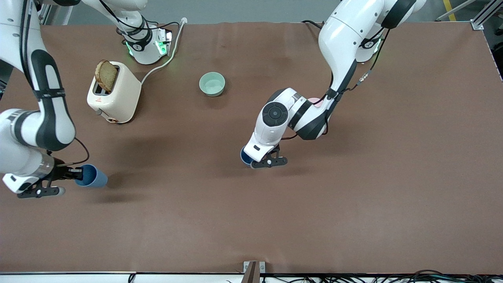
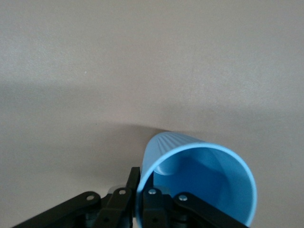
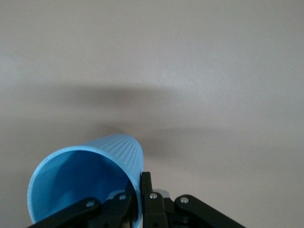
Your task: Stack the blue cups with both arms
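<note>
My right gripper (image 1: 78,173) is shut on the rim of one blue cup (image 1: 94,177), holding it upright above the table at the right arm's end. In the right wrist view the gripper (image 3: 141,187) pinches the cup's wall (image 3: 85,175), one finger inside and one outside. My left gripper (image 1: 257,159) is shut on the rim of the other blue cup (image 1: 245,156), above the middle of the table. In the left wrist view the gripper (image 2: 141,183) clamps that cup's wall (image 2: 199,180) in the same way. The two cups are far apart.
A cream toaster (image 1: 114,96) with a bread slice (image 1: 106,75) stands toward the right arm's end. A pale green bowl (image 1: 212,84) sits near mid-table. A pink bowl (image 1: 314,101) shows only as a sliver under the left arm. Brown mat (image 1: 353,196) covers the table.
</note>
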